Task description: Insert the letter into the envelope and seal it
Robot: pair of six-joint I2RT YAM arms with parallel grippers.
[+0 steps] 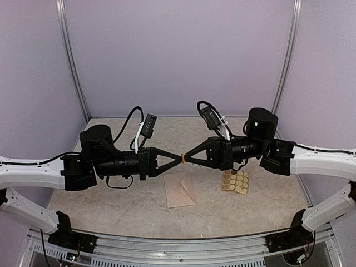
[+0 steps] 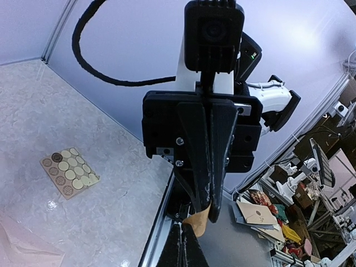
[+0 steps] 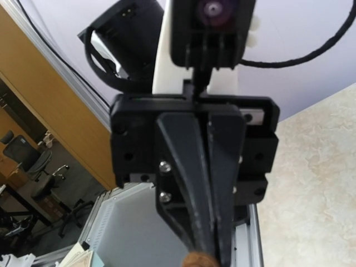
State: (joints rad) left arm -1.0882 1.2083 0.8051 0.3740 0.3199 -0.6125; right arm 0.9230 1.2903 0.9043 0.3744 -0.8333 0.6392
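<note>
- Pale lilac walls (image 1: 178, 55) close in the table on the far side and on both flanks; they are plain and evenly lit.
- A silvery metal post (image 1: 71, 61) rises at the far left corner, and a second one stands at the far right corner.
- The table top (image 1: 128, 206) is beige with faint marbling; the left wrist view shows a small bright glint of light on it.
- A ribbed aluminium rail (image 1: 178, 247) runs along the near edge.
- Beyond the table, the right wrist view shows a tan wooden wall panel (image 3: 39, 105) and a dark office chair (image 3: 21, 149).
- The left wrist view shows a heap of papers (image 2: 267, 214) and blurred clutter on benches past the edge.
</note>
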